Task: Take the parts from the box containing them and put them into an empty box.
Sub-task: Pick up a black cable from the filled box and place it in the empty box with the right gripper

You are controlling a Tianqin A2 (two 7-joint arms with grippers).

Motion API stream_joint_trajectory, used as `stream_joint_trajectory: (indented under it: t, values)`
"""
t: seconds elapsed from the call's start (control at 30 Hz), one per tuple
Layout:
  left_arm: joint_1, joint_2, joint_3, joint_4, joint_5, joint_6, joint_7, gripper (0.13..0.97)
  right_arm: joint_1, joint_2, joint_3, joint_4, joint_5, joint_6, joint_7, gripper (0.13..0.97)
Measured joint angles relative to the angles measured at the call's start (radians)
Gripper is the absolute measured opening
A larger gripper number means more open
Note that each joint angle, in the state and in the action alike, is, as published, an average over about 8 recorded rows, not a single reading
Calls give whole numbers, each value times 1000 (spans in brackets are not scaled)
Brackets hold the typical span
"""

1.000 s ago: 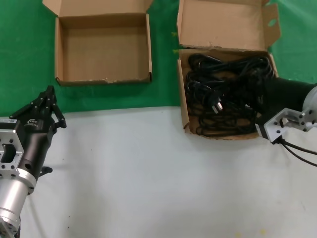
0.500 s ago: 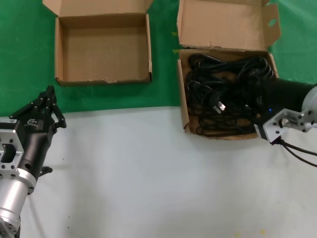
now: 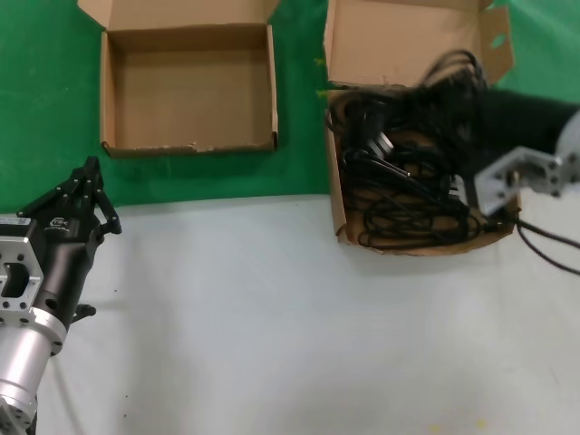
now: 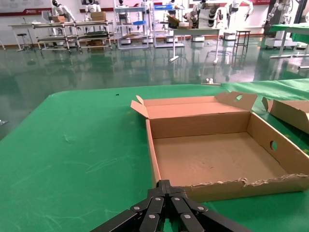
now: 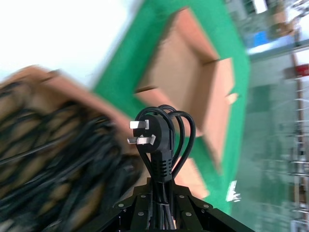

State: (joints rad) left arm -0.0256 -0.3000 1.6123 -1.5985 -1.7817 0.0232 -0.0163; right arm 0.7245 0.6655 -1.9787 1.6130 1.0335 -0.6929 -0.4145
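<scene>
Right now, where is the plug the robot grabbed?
The plug sticks up from the right hand, lifted over the big box of cords on the robot's right.

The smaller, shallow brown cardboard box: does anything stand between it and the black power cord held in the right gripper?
Nothing visible does. The right gripper, shut on a black power cord, is above the larger brown cardboard box. Only bare green cloth lies between that and the smaller shallow brown cardboard box, which is open on top.

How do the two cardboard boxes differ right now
The larger box holds a tangle of black power cords; the smaller box holds nothing. The larger box's lid flap has oval-holed side tabs; the smaller one's has an oval-holed side tab too, its front edge ragged. Both are brown, open, and sit on green cloth.
</scene>
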Motion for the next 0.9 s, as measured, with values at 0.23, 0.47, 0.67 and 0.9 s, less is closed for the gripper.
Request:
stream_joint_trajectory:
  t: [0.23, 0.47, 0.67, 0.9]
  values:
    - [0, 0, 0, 0, 0, 0, 0, 145, 95, -95, -23, -6, -36, -23, 47, 204]
    - [0, 0, 0, 0, 0, 0, 0, 145, 190, -233, -74, -92, -68, -10, 57, 203]
    - [0, 0, 0, 0, 0, 0, 0, 145, 237, -338, -121, -193, -59, 29, 25, 203]
    - [0, 0, 0, 0, 0, 0, 0, 145, 266, -437, -167, -349, 10, 97, -65, 203]
